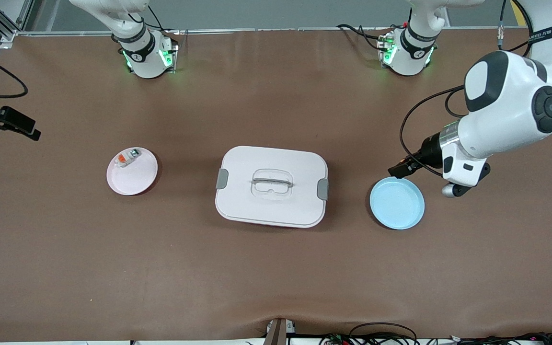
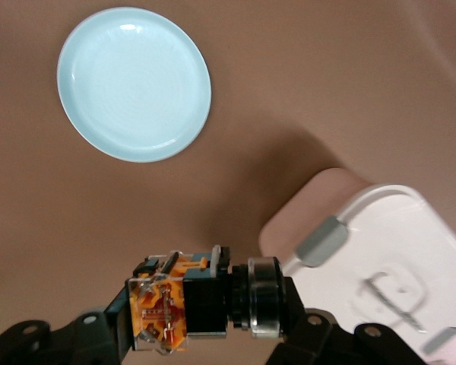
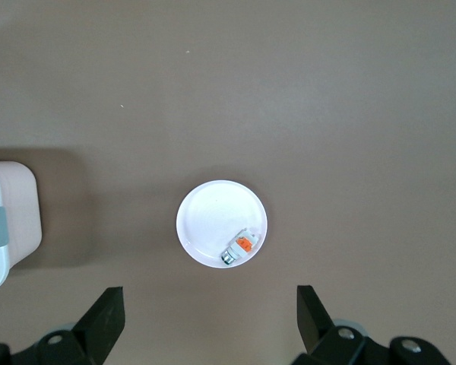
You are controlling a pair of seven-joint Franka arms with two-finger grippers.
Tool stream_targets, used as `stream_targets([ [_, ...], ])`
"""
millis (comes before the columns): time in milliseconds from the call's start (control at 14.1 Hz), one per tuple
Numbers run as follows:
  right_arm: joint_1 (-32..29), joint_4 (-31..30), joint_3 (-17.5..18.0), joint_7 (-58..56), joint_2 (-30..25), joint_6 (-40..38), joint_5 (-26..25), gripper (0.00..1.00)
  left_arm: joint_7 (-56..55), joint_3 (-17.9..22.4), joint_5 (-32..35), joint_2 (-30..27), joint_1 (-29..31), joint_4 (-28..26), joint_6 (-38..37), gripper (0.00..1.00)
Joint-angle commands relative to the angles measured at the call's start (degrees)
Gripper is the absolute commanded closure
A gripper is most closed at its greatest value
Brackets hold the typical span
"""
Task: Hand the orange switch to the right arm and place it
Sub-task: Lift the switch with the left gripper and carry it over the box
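Observation:
My left gripper (image 2: 213, 328) is shut on the orange switch (image 2: 184, 300), a black body with an orange terminal block and a clear round collar, held sideways between the black fingers. In the front view the left gripper (image 1: 398, 169) hangs just over the rim of the pale blue plate (image 1: 397, 202), on the side toward the arms' bases. The blue plate (image 2: 134, 84) holds nothing. My right gripper (image 3: 209, 306) is open with nothing between its fingers, high over the table beside the pink plate (image 3: 221, 223).
A white lidded box (image 1: 271, 186) with grey latches sits mid-table between the two plates, and the box (image 2: 387, 258) also shows in the left wrist view. The pink plate (image 1: 132, 171) holds a small white-and-orange block (image 1: 127, 158). Cables lie along the table's near edge.

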Motion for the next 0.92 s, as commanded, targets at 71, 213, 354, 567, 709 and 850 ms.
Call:
stream_targets([
  [71,-0.5,0.1,0.5,0.2,1.1,-0.7,-0.5,0.00,-9.4,-1.3,-2.7,0.4,-0.7,3.7,-1.5,0.69],
  [213,-0.8,-0.2,0.5,-0.1,2.7,-1.4,-0.5,0.00,-16.1,-2.1,-3.0,0.5,-0.7,5.2,-1.3,0.69],
  [354,-1.1,0.3,0.5,-0.3,3.1,-1.3,-0.8,0.00,-21.3,-2.5,-3.4,0.8,-1.0,6.3,-1.2,0.69],
  [567,-0.3,0.4,0.7,-0.3,4.6,-1.3,-2.9,0.00,-27.8,-4.4,-4.5,0.8,-0.9,7.4,-0.9,0.69],
  [709,0.1,0.7,0.8,-0.7,4.6,-1.6,-3.1,0.00,-33.5,-4.8,-5.9,1.0,-1.1,7.8,-0.9,0.69],
  [850,-0.5,0.7,0.7,-0.7,4.5,-1.6,-3.1,0.00,-38.0,-6.2,-7.2,1.0,-1.1,7.9,-0.5,0.69],
])
